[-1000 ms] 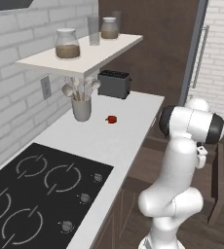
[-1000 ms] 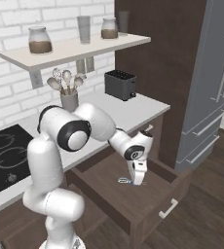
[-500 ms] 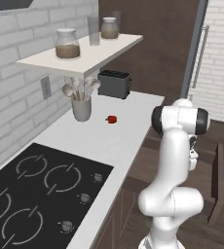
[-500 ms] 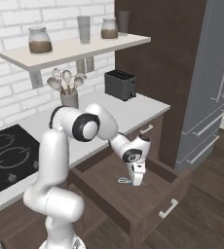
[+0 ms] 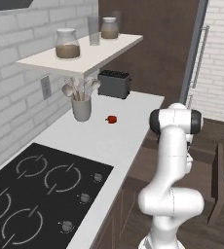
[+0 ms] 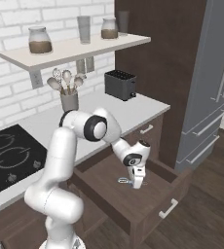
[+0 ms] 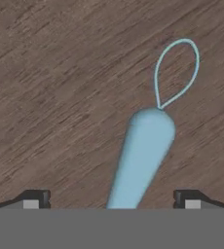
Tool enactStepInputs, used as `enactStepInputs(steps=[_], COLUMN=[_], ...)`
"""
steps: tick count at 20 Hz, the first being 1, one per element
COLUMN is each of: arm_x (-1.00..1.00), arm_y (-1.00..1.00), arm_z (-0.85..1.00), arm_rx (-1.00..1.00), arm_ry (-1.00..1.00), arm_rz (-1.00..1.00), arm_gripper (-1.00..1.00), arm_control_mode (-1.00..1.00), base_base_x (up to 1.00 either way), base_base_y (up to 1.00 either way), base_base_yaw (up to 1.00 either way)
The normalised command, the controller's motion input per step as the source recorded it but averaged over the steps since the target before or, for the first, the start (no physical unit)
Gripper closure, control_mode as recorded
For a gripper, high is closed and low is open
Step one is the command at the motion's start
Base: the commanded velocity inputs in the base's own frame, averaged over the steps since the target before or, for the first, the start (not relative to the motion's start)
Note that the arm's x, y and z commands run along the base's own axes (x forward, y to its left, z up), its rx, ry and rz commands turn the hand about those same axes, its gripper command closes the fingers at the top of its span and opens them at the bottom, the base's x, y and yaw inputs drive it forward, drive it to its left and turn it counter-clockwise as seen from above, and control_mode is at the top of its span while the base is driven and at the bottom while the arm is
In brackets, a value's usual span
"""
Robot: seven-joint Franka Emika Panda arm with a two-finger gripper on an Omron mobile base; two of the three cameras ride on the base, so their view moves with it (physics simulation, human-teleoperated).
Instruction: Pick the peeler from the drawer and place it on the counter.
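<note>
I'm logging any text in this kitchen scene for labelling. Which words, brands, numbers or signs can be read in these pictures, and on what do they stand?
None can be read.
The toaster, the shelf jars and the peeler carry no lettering.
The cooktop shows ring outlines and plain knobs, no numbers.
The fridge bears no brand mark.

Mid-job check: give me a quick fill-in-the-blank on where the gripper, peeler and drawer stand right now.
1. The drawer under the counter is pulled ____.
2. The gripper is lowered into the ____.
3. In the hand view, the peeler handle lies ____ the two fingertips.
4. The peeler's handle is light ____ in colour.

Missing words: open; drawer; between; blue
</note>
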Motion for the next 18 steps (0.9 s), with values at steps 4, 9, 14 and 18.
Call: enactStepInputs(steps=[4,9,14,18], arm_x=[0.08,-0.04,-0.31,-0.76], arm_y=[0.00,0.00,0.00,-0.03], arm_z=[-0.53,-0.58,-0.16,0.89], arm_rx=[0.00,0.00,0.00,0.00], arm_ry=[0.04,0.07,0.00,-0.11], arm_rz=[0.00,0.00,-0.03,-0.17], arm_gripper=[1.00,1.00,1.00,1.00], arm_control_mode=[-1.00,-1.00,-1.00,-1.00], base_base_x=[0.00,0.00,0.00,0.00], base_base_y=[0.00,0.00,0.00,0.00], base_base_yaw=[0.00,0.00,0.00,0.00])
